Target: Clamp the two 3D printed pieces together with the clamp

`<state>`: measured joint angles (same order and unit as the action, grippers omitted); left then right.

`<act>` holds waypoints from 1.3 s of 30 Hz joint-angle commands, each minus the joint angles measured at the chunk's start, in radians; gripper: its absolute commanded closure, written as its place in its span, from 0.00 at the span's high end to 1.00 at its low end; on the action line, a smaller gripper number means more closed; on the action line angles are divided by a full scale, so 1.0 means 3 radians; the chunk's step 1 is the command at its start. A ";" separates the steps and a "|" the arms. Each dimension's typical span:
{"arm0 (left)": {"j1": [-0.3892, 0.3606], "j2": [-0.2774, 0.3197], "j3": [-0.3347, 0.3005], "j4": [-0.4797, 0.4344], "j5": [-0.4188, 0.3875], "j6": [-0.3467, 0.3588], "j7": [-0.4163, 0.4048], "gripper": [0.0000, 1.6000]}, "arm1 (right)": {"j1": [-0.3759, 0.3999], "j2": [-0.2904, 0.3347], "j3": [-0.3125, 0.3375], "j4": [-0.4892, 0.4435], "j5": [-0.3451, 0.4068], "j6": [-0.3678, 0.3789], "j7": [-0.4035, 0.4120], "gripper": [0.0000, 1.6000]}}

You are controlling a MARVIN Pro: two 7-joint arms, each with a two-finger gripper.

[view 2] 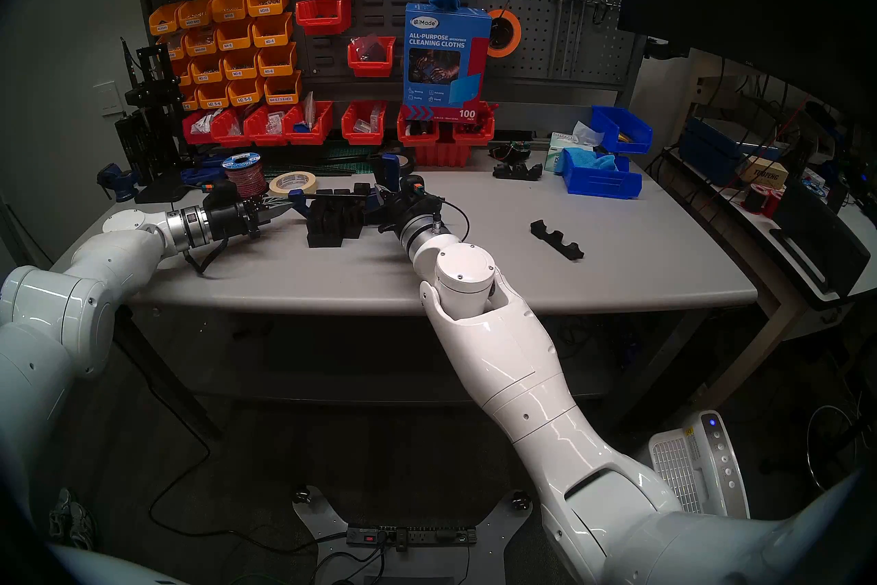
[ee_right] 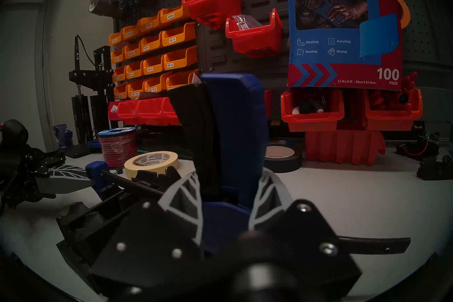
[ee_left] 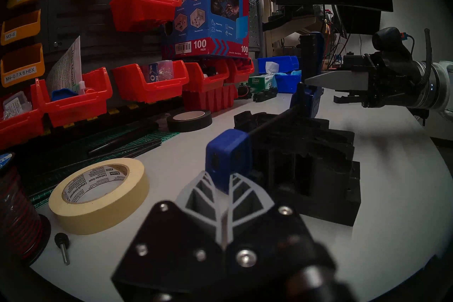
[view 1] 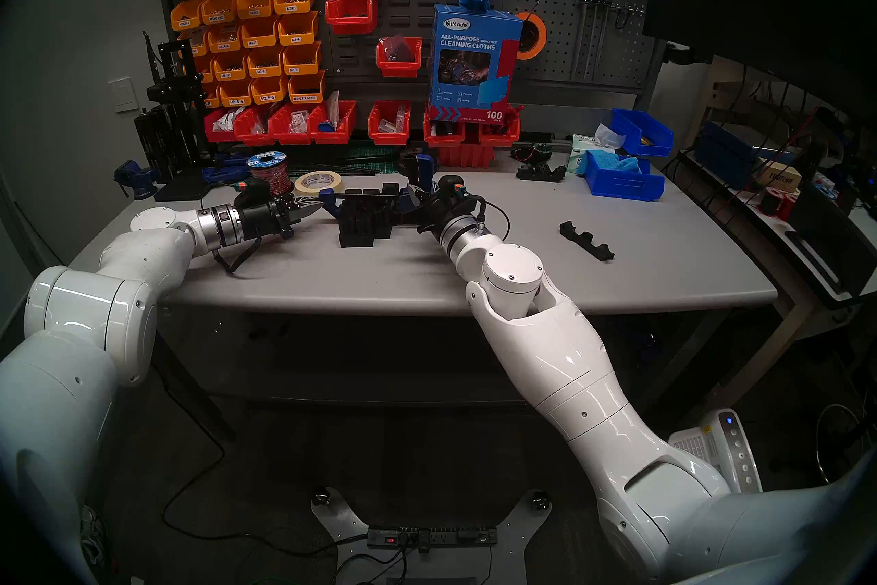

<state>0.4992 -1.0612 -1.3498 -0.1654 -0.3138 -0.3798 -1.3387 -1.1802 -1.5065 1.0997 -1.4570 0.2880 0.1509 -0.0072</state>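
Nearest the head camera, both white arms reach over the grey table (view 1: 522,280). Left gripper (view 1: 317,205) pinches the clamp's blue end jaw (ee_left: 226,155). Between the grippers, the two 3D printed pieces (view 1: 363,218) stand together under the clamp (ee_left: 274,120) bar. Right gripper (view 1: 412,200) is squeezed tight on the blue-and-black trigger handle (ee_right: 232,132).

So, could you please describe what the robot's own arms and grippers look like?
Both arms are glossy white rounded shells ending in silver wrist rings and black gripper bodies. The left gripper and right gripper have pale grey fingers with leaf-like ribbing. A black cable loops beside each wrist, and small orange-and-teal connectors sit on top.
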 commanded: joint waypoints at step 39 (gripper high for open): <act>-0.0180 -0.0126 -0.0051 -0.0104 0.0001 0.0002 -0.0063 0.00 | 0.0153 -0.0006 -0.0226 -0.0131 0.0156 0.0053 0.0177 0.16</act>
<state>0.4992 -1.0607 -1.3591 -0.1646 -0.3033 -0.3798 -1.3380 -1.1598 -1.4746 1.0771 -1.4575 0.3272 0.1638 -0.0005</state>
